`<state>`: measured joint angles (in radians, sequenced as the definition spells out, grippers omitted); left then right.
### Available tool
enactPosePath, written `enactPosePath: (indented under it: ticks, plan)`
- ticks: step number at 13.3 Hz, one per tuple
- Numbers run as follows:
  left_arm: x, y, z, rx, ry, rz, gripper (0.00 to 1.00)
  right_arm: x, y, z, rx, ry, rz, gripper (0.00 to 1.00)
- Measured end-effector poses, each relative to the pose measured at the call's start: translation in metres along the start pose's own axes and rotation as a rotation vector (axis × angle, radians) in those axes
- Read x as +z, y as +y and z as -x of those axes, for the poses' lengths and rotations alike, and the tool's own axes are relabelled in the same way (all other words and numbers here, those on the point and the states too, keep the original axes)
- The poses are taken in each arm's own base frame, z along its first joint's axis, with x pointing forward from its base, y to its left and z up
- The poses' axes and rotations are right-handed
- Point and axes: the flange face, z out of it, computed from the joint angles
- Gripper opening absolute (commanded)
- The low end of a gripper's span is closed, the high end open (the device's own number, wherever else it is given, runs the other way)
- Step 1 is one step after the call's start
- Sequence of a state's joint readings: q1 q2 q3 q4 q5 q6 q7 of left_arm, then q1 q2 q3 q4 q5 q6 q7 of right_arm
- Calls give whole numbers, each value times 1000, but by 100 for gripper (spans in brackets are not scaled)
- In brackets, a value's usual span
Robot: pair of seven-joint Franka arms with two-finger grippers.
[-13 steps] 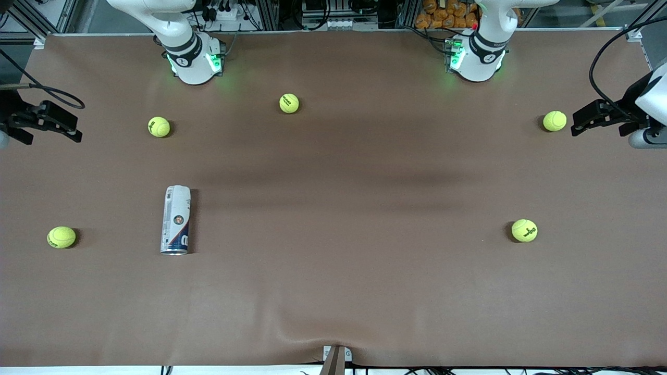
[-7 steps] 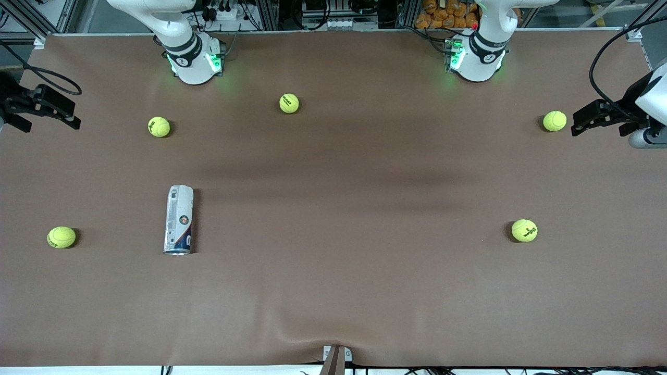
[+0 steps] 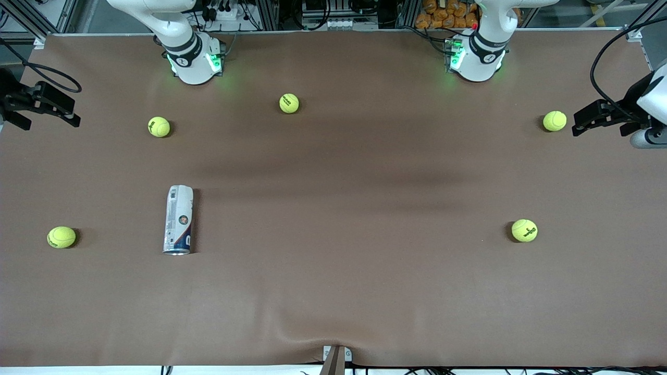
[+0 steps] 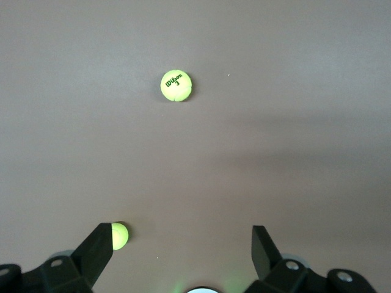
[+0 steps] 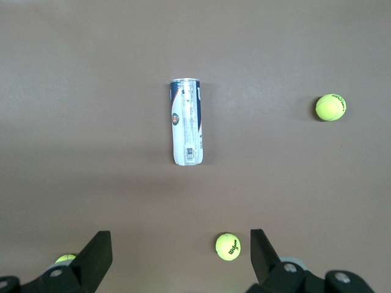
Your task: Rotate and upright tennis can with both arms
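Note:
The tennis can (image 3: pixel 178 220) lies on its side on the brown table toward the right arm's end, its metal rim end nearer the front camera. It also shows in the right wrist view (image 5: pixel 186 130), well apart from the fingers. My right gripper (image 3: pixel 44 107) hangs open and empty, high over the table's edge at the right arm's end; it shows in its own view (image 5: pixel 180 256). My left gripper (image 3: pixel 599 121) hangs open and empty over the table's edge at the left arm's end, beside a tennis ball (image 3: pixel 554 121); it shows in its own view (image 4: pixel 182 250).
Loose yellow-green tennis balls lie about: one (image 3: pixel 61 237) beside the can toward the right arm's end, one (image 3: pixel 159 126) and one (image 3: pixel 289 103) farther from the camera, and two (image 3: pixel 524 230) toward the left arm's end. The table cover bulges near the front edge (image 3: pixel 333 344).
The can has rolled a little toward the left arm's end and turned its logo. My right gripper has drawn slightly away from the can. The left arm has barely moved.

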<state>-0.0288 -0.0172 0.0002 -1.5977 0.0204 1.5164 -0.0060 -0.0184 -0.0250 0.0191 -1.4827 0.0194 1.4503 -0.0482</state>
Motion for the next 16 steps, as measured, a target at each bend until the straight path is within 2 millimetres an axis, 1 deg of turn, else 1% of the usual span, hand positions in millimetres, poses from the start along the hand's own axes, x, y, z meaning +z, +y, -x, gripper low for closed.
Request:
enactPosePath:
  ticks: [5, 7, 8, 10, 12, 14, 16]
  plan:
    - [0, 3, 0, 6, 0, 0, 100, 3, 1, 1, 3, -13, -1, 100]
    - [0, 7, 0, 14, 0, -1, 100, 11, 2, -3, 4, -30, -2, 100]
    - [0, 10, 0, 18, 1, -1, 100, 19, 3, -7, 4, -48, -3, 100]
    - [0, 12, 0, 22, 1, -2, 100, 49, 4, -21, 5, -104, -6, 100]
    - [0, 11, 0, 20, 1, -2, 100, 87, 2, -36, -2, -173, -10, 100]
    - [0, 11, 0, 20, 1, -2, 100, 131, -3, -47, -11, -239, -13, 100]
    - [0, 10, 0, 19, 1, -1, 100, 182, -2, -61, -10, -264, -15, 100]
